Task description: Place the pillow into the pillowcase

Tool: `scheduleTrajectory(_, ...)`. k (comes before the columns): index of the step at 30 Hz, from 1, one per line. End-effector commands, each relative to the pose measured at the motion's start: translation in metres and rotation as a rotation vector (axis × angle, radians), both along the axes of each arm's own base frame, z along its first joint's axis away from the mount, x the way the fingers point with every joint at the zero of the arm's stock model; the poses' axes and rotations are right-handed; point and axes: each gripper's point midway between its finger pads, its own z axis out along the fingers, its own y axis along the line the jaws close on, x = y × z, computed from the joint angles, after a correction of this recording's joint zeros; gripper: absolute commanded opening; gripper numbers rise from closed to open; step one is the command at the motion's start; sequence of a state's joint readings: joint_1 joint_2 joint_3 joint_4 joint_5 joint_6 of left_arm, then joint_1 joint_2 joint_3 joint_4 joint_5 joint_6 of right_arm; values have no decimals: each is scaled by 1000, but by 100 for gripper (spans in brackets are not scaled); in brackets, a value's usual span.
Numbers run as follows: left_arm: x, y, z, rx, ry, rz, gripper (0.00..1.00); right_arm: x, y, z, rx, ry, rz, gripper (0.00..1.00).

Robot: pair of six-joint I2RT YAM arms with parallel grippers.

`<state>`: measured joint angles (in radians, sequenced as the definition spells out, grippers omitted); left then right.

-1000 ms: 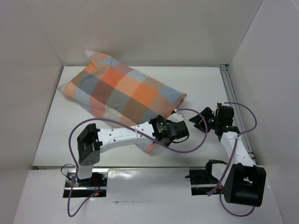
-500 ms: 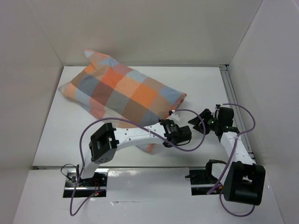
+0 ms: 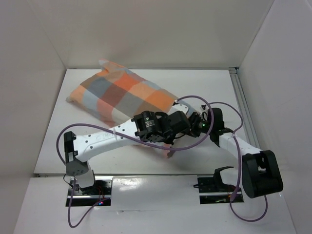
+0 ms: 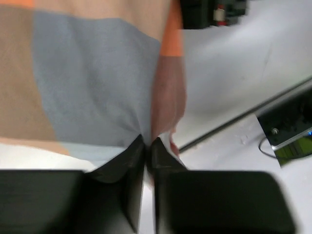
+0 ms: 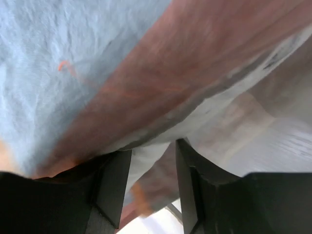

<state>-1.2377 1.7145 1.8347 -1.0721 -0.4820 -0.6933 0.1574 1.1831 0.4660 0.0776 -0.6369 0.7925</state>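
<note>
The checked pillowcase [image 3: 122,95] lies plump across the back left of the table, its near right end lifted between both arms. My left gripper [image 3: 181,127] is at that end; in the left wrist view it [image 4: 147,142] is shut on a pinch of the pillowcase [image 4: 92,78]. My right gripper [image 3: 195,124] faces it from the right. In the right wrist view its jaws [image 5: 153,156] stand apart with the pillowcase hem [image 5: 161,117] draped across the fingertips. The pillow is hidden in the top view; pale cloth [image 5: 287,146] at the right may be it.
White walls close in the table at the back and both sides. A metal rail [image 3: 242,97] runs along the right side. Purple cables [image 3: 195,105] loop over both wrists. The table's front edge [image 3: 146,174] lies just before the arm bases.
My left gripper has shut on the pillowcase's near end and lifted it, its arm swinging low to the left. The right gripper has moved left onto that end. The pillowcase has shifted slightly right.
</note>
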Motion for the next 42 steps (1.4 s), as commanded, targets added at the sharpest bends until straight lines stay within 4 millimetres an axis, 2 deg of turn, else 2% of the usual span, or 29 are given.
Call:
scheduleTrajectory(1,-6,-28,6,-102,46,-82,28,22,22,34,69,-127,32,49)
scheduleTrajectory(3,-7,-26,-6,-84,78,-85,36,19,27,31,64,-119,47,56)
scheduleTrajectory(6,-3,-27,-5,-96,83,-79,53,20,25,31,53,-122,28,61)
scheduleTrajectory(8,-5,-26,2,-119,75,-93,52,19,25,34,53,-125,28,62)
scheduleTrajectory(9,-4,-28,4,-129,71,-94,40,19,25,34,53,-125,28,62)
scheduleTrajectory(10,-1,-25,3,-134,69,-84,34,18,24,34,61,-125,23,62)
scheduleTrajectory(12,-2,-25,3,-131,73,-100,37,17,24,33,67,-121,19,62)
scheduleTrajectory(13,-2,-26,-1,-114,71,-112,53,15,27,33,67,-121,28,62)
scheduleTrajectory(14,-1,-22,-2,-100,69,-107,62,15,27,33,67,-121,29,62)
scheduleTrajectory(15,-4,-20,-12,-48,59,-116,69,15,27,33,67,-121,29,62)
scheduleTrajectory(16,-4,-16,-26,21,49,-104,71,15,27,33,67,-121,29,62)
scheduleTrajectory(17,1,-9,-31,73,14,-52,71,15,27,33,67,-121,29,62)
scheduleTrajectory(18,-7,3,-42,160,23,-46,71,13,26,29,65,-112,28,62)
scheduleTrajectory(19,-7,5,-55,203,21,-6,71,15,24,29,65,-112,19,62)
scheduleTrajectory(20,-3,10,-56,244,-27,18,71,15,24,29,65,-112,19,62)
scheduleTrajectory(25,-12,13,-74,344,-90,27,71,13,23,26,72,-101,27,62)
scheduleTrajectory(26,-10,21,-73,377,-123,71,71,13,23,26,72,-101,27,62)
scheduleTrajectory(27,-13,23,-81,423,-137,75,71,13,23,26,72,-101,27,62)
scheduleTrajectory(29,-7,33,-75,466,-178,143,71,16,21,27,66,-106,22,62)
scheduleTrajectory(33,-6,36,-81,498,-206,155,68,17,21,26,58,-105,26,62)
scheduleTrajectory(35,-5,36,-80,487,-214,171,64,17,21,26,58,-105,26,62)
scheduleTrajectory(38,-4,39,-72,463,-227,184,50,19,21,27,58,-105,26,62)
scheduleTrajectory(39,-4,39,-72,463,-227,184,42,19,21,27,58,-105,26,62)
scheduleTrajectory(42,-3,41,-63,438,-240,190,31,19,21,27,58,-105,26,62)
